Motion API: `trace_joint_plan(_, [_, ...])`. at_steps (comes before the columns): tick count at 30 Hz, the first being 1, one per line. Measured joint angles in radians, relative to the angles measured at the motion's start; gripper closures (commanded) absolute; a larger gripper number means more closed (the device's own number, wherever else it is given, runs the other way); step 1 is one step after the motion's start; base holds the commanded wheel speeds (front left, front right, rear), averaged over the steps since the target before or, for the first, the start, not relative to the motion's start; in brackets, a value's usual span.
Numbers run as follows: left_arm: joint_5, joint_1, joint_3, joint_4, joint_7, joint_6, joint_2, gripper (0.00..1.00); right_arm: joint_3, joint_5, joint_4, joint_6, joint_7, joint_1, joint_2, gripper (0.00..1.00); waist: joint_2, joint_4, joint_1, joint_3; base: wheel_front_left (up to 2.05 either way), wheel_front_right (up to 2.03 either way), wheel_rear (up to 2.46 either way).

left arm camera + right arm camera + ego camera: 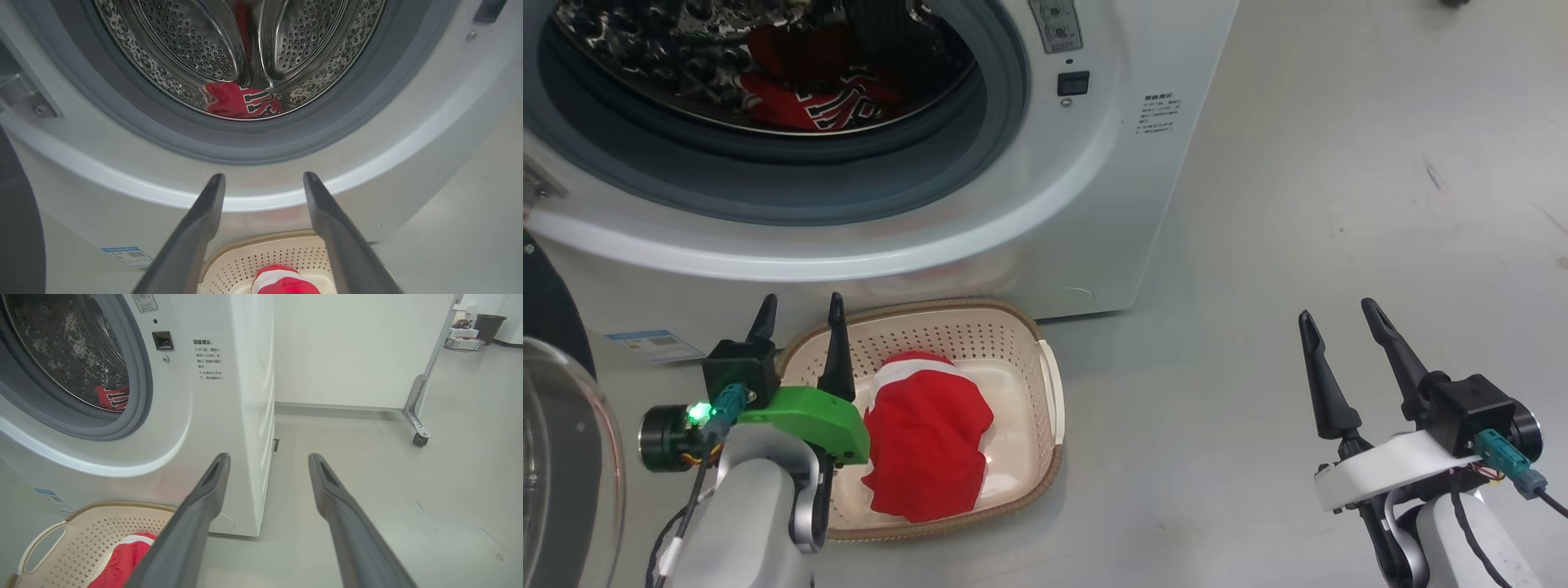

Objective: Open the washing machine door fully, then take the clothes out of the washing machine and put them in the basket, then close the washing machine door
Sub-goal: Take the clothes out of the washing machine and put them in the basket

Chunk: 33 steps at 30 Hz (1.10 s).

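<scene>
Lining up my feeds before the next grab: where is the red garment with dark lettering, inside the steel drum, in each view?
Head view: red lettered fabric garment, top, left of centre.
Left wrist view: garment, upper centre.
Right wrist view: garment, left side, above middle.
Shared landmark: cream perforated plastic basket, low in every view.

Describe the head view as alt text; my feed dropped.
A red garment lies in the basket before the open washing machine; a second garment sits in the drum. The left claw hangs open by the basket, the right claw open over the floor.
</scene>
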Motion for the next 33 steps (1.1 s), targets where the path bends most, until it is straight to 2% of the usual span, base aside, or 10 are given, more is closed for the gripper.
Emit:
trace_joint_plan(6, [0.034,0.061,0.009,-0.11,0.0,0.007,0.0,0.0,-0.002,0.0,0.006,-0.009,0.0,0.033,0.0,0.0,0.0,0.024,0.0,-0.057,0.0,0.0,0.0])
trace_joint_plan(21, [0.076,0.271,0.005,-0.252,0.0,0.014,0.013,0.0,-0.002,-0.002,0.005,-0.028,0.0,0.13,0.01,0.0,0.0,0.066,0.0,-0.199,0.0,0.0,0.0])
trace_joint_plan(33, [0.077,0.374,0.01,-0.353,0.0,0.019,0.021,0.0,0.01,-0.006,-0.027,-0.045,0.0,0.174,0.017,0.0,0.0,0.069,0.0,-0.243,0.0,0.0,0.0])
